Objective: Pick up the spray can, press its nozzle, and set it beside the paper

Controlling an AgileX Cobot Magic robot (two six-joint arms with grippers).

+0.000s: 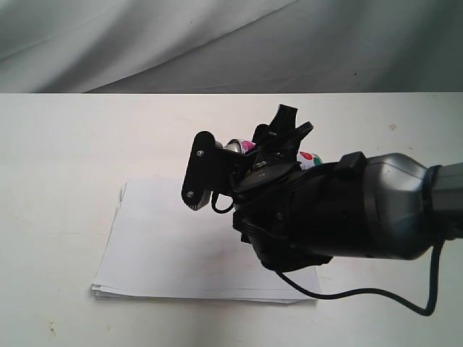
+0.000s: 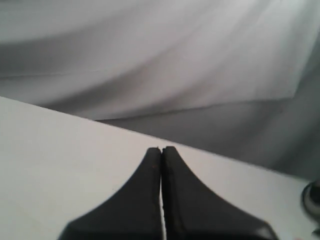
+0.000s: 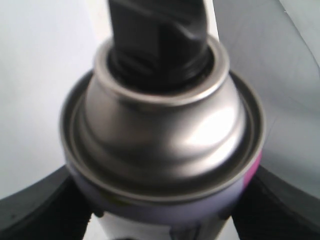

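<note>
**Spray can held in the right fingers above the paper**

The right fingers (image 3: pixel 35 210) are clamped on the spray can (image 3: pixel 165 135), one on each side of its body just under the domed silver shoulder. In the right wrist view the can fills most of the picture. The black nozzle (image 3: pixel 157 30) sits in the collar at the top of the dome, and it is close to the lens and blurred. A strip of pink and pale violet label shows at the lower rim of the shoulder.

In the exterior view the right arm reaches in from the right edge of the surface (image 1: pixel 58 144). Its black fingers (image 1: pixel 199 168) and wrist housing hide most of the can (image 1: pixel 309 157). Only a silver bit and a patch of white label with coloured dots show between the black parts. I cannot tell how the can is tilted from this view. It appears raised off the surface, in line with the far right corner of the paper (image 1: pixel 166 246).

The paper is a thin white stack lying flat near the front edge of the surface, about midway along it. A black cable (image 1: pixel 376 293) loops from the arm over the paper's near right corner.

The left fingers (image 2: pixel 150 200) are pressed together, tip to tip. They point across bare surface toward its edge, with grey cloth (image 2: pixel 150 60) hanging behind. They do not show in the exterior view.
</note>
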